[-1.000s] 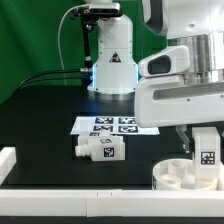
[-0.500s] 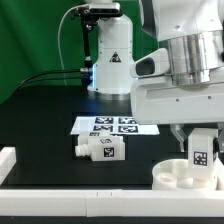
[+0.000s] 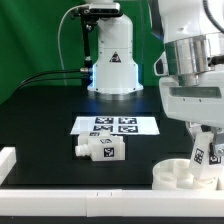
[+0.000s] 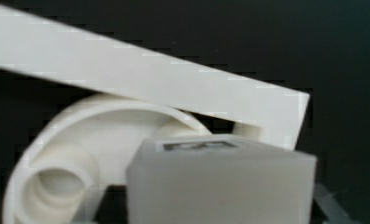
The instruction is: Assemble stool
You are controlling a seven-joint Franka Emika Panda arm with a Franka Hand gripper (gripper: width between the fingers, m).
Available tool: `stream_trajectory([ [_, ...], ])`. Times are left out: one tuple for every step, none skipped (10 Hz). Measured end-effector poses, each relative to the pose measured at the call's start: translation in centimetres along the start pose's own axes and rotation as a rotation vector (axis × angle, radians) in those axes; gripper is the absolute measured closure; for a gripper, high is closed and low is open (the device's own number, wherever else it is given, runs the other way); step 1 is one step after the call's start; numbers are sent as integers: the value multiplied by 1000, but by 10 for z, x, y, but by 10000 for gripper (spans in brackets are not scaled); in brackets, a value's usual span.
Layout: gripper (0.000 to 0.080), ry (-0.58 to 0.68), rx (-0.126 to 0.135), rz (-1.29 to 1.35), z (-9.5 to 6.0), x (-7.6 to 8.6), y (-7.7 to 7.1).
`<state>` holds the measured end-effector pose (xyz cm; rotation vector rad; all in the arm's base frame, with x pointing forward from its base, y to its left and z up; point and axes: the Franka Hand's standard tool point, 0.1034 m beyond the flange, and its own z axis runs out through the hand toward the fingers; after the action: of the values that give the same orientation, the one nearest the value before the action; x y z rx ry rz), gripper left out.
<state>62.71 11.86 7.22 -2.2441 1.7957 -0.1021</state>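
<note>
The round white stool seat [image 3: 178,173] lies flat at the exterior view's lower right, its holes facing up. My gripper [image 3: 204,138] is shut on a white block leg [image 3: 203,155] with a square tag and holds it roughly upright, its lower end at the seat's far right part. Whether the peg sits in a hole is hidden. A second tagged leg [image 3: 100,150] lies on its side on the black table. In the wrist view the held leg [image 4: 217,185] fills the foreground, with the seat [image 4: 93,150] behind it.
The marker board [image 3: 115,125] lies mid-table behind the loose leg. White border rails run along the front [image 3: 80,195] and the exterior view's left [image 3: 7,160]; one also shows in the wrist view [image 4: 164,75]. The arm's base [image 3: 112,60] stands at the back.
The arm has turned in place. The held leg has stayed at about the same height over the seat. The loose leg has not moved.
</note>
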Motion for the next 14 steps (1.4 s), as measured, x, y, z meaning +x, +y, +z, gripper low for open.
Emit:
stream_trajectory([
  [463, -4, 1, 12, 0, -1, 0],
  [453, -5, 0, -36, 0, -1, 1],
  [453, -10, -10, -101, 0, 0, 1],
  [258, -42, -46, -268, -4, 5, -1],
  [258, -87, -87, -458, -10, 6, -4],
  [174, -133, -111, -605, -17, 4, -10],
  [155, -137, -91, -677, -23, 9, -15],
  [155, -138, -89, -739, -21, 9, -14],
  [151, -141, -86, -794, -21, 10, -14],
  [151, -145, -88, -919, -21, 9, -13],
  [151, -151, -103, -1126, -21, 1, -13],
  [151, -168, -127, -1298, -24, -8, -15],
  [151, -200, -147, -1489, -24, -14, -13],
  [151, -208, -148, -1557, -23, -13, -11],
])
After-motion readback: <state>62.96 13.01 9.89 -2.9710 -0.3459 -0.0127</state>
